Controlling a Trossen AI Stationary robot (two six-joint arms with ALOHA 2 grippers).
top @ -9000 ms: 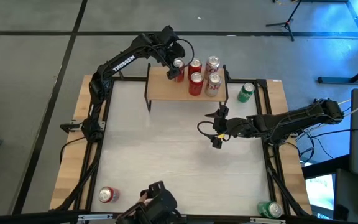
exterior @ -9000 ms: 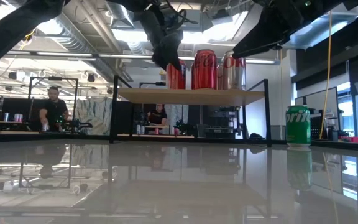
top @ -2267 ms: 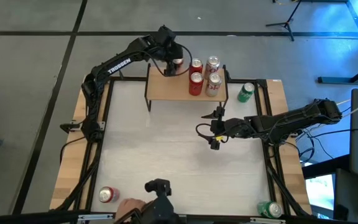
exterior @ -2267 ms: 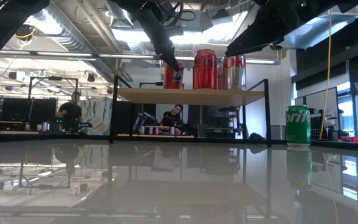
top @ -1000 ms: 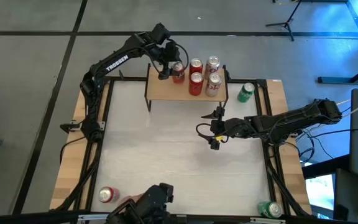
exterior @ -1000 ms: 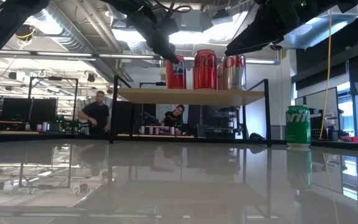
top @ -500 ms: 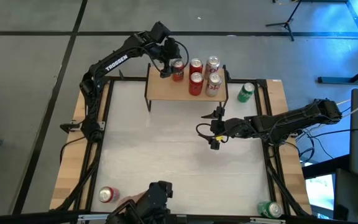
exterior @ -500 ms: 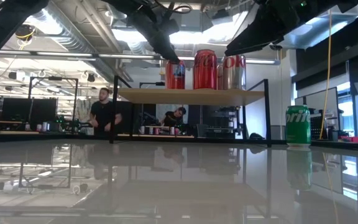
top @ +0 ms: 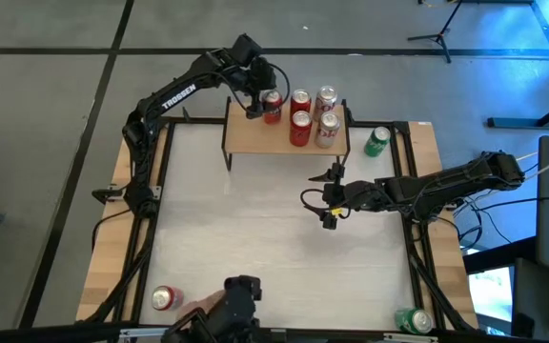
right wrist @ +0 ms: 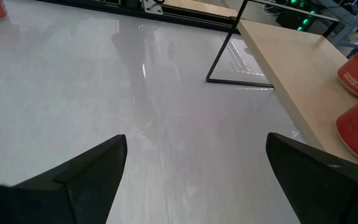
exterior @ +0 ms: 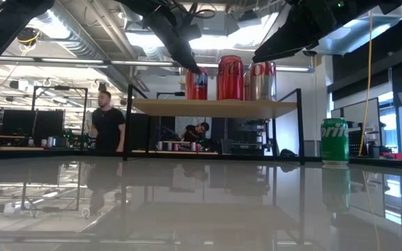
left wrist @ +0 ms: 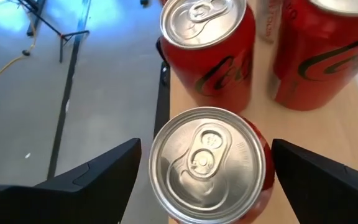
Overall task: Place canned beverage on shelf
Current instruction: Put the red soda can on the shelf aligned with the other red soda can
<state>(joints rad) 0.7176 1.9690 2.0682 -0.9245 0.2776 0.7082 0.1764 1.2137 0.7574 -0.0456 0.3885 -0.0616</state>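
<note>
Straddling red can [left wrist: 211,163] — left pincer [left wrist: 207,177] agape, shelf [top: 255,137], can's base hidden

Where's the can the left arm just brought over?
In the high view the red can stands on the shelf at its back left, beside the other cans, between the open fingers of the left hand.

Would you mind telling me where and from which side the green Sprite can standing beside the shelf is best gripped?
Grip the green Sprite can across its round body, about mid-height. It stands upright on the table, apart from the shelf. The right gripper, open nearby, could probably reach it level from the table's open middle.
</note>
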